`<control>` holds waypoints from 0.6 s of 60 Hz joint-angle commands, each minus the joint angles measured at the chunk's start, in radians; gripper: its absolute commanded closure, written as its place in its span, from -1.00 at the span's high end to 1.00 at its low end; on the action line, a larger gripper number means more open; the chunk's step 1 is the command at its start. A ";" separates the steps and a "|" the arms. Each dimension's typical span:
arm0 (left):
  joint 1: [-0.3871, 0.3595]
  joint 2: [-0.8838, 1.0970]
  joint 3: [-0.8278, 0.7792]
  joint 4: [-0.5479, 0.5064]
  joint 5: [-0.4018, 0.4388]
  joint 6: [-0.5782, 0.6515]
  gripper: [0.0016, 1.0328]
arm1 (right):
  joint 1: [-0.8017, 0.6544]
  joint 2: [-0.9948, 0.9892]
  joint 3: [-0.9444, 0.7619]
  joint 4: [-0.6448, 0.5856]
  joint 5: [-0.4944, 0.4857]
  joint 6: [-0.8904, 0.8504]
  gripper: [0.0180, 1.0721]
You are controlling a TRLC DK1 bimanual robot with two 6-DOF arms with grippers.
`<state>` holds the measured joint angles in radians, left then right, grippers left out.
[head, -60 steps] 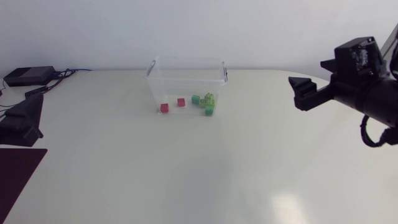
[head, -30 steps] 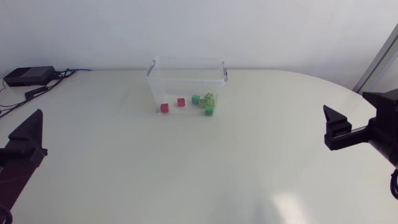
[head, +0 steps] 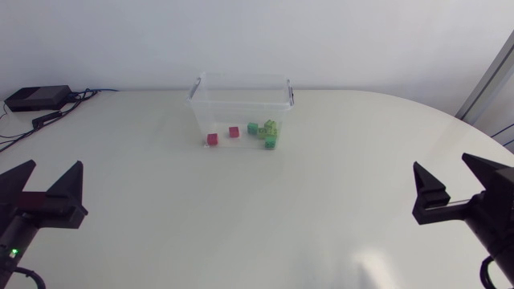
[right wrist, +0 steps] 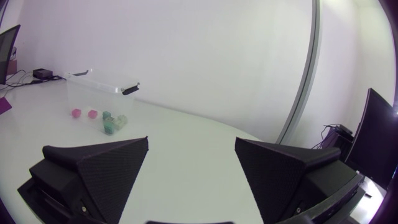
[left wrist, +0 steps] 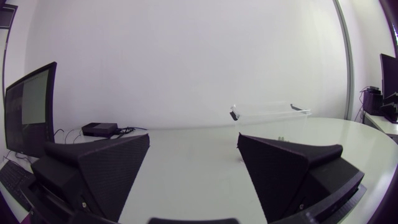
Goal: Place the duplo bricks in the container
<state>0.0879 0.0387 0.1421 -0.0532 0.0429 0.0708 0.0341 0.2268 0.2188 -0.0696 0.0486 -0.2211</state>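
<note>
At the near left edge of the desk (head: pixel 241 217) the left pincer (head: pixel 54 170) is released, its two wedge fingers spread wide apart. Well beyond it, at the far middle of the desk, the clear container (head: pixel 241 108) stands upright, mouth up, with its long axis side to side. Two red duplo bricks (head: pixel 212 139) lie in its left part and a huddle of green duplo bricks (head: pixel 269 132) in its right. At the near right edge the right pincer (head: pixel 443 168) is likewise released, fingers spread.
</note>
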 commanded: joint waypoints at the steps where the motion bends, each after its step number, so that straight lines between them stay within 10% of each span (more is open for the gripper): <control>1: -0.019 -0.012 -0.042 0.020 -0.012 -0.032 0.92 | -0.013 -0.045 -0.056 0.026 -0.008 0.066 0.92; 36: -0.088 -0.039 -0.142 0.053 -0.043 -0.071 0.92 | -0.034 -0.227 -0.219 0.070 -0.049 0.221 0.92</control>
<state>0.0040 0.0063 0.0223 -0.0158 0.0082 0.0216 0.0044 0.0048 0.0204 -0.0174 0.0032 -0.0273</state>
